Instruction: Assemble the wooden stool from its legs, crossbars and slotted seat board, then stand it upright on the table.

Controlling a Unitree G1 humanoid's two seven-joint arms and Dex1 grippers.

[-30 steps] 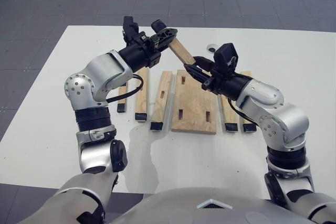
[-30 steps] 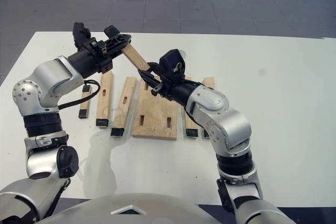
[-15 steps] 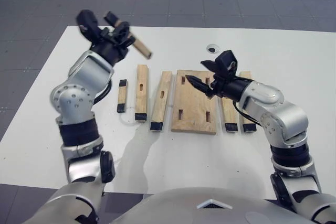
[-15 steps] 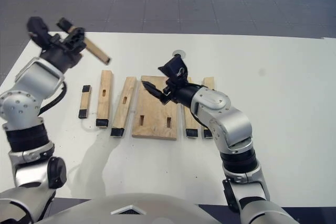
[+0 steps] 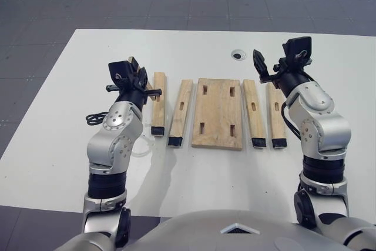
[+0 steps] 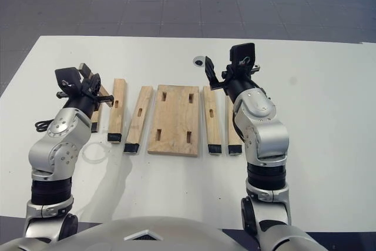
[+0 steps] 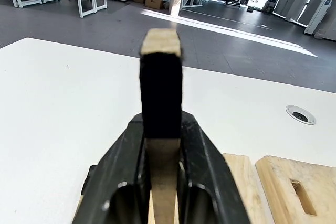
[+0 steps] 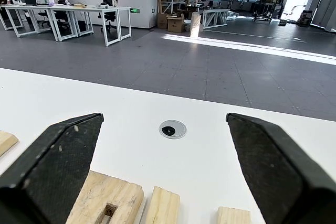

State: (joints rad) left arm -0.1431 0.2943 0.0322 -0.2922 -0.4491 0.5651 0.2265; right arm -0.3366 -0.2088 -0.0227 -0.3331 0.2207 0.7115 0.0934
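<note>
Left gripper point(image 7: 161, 148): clamped on a black-capped crossbar point(image 7: 160, 45).
Right gripper point(image 8: 164, 118): spread wide, holding nothing.
Seat board point(image 5: 217, 116): flat between legs point(image 5: 181, 110).

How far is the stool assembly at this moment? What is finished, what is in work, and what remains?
Done: nothing is joined yet. The seat board lies flat on the table, and four legs lie flat beside it, two per side.
In hand: the left gripper is shut on a short crossbar; the right gripper is open and empty.
Left: fitting legs and crossbars into the board, then standing the stool upright.
</note>
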